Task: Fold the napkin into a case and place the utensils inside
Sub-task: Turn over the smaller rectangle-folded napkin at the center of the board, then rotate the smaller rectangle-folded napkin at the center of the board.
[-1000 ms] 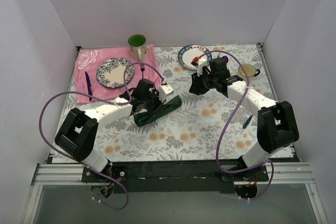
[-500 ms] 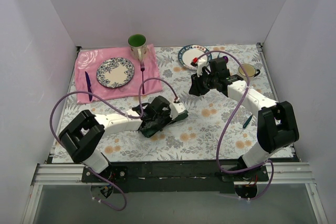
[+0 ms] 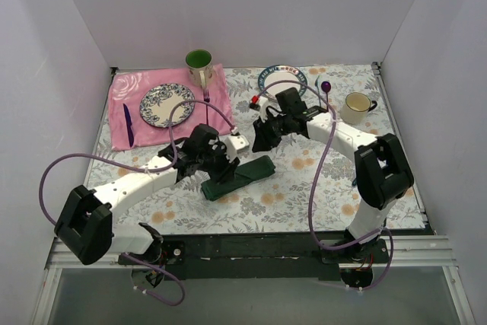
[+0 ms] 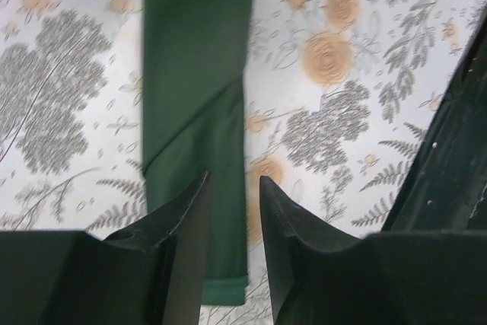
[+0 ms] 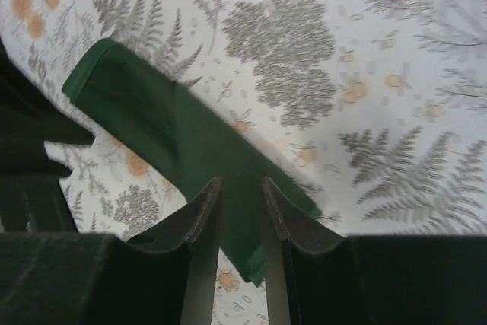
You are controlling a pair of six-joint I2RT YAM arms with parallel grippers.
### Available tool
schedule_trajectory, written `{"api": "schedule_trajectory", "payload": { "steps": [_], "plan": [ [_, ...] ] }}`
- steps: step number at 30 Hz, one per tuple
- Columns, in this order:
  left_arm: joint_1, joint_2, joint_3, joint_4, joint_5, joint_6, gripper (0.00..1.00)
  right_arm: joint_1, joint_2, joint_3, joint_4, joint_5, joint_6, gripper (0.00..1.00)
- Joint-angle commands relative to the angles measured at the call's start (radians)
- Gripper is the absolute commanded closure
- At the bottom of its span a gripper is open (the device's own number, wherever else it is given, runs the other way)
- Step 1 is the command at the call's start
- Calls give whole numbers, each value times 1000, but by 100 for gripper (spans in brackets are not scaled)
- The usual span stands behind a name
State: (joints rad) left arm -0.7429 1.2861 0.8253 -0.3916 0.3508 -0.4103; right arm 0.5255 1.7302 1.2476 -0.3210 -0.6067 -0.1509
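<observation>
Desk point(image 3: 304, 195): napkin point(image 3: 238, 176) now lies as a narrow folded strip at centre, left arm pulled back off it since a moment ago. Left tool point(image 4: 232, 211) hovers over its near end, jaws narrow, empty. Right tool point(image 5: 240, 218) swung in above the far end, narrow, empty. Fold looks done; adjusting the napkin next.

— what's actually sitting on the tabletop point(image 3: 304, 188)?

— floral-print surface. Folded napkin point(image 3: 240, 176) in the middle, pink cloth point(image 3: 125, 89) back left, patterned plate point(image 3: 268, 75) at the back, cream mug point(image 3: 356, 103) back right, purple spoon point(image 3: 326, 87) between those two.
</observation>
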Motion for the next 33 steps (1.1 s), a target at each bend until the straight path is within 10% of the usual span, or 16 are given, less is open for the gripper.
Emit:
{"api": "schedule_trajectory", "payload": {
  "steps": [1,24,33],
  "plan": [
    [148,27,43,-202,167,97,75,56,35,-2,-73,-74,-42,67],
    [192,177,-101,-87,-6,165,85,74,46,-221,-41,21,-93,67],
    [350,222,75,-58,91,205,58,172,-129,-303,-6,-154,37,53]
  ]
}}
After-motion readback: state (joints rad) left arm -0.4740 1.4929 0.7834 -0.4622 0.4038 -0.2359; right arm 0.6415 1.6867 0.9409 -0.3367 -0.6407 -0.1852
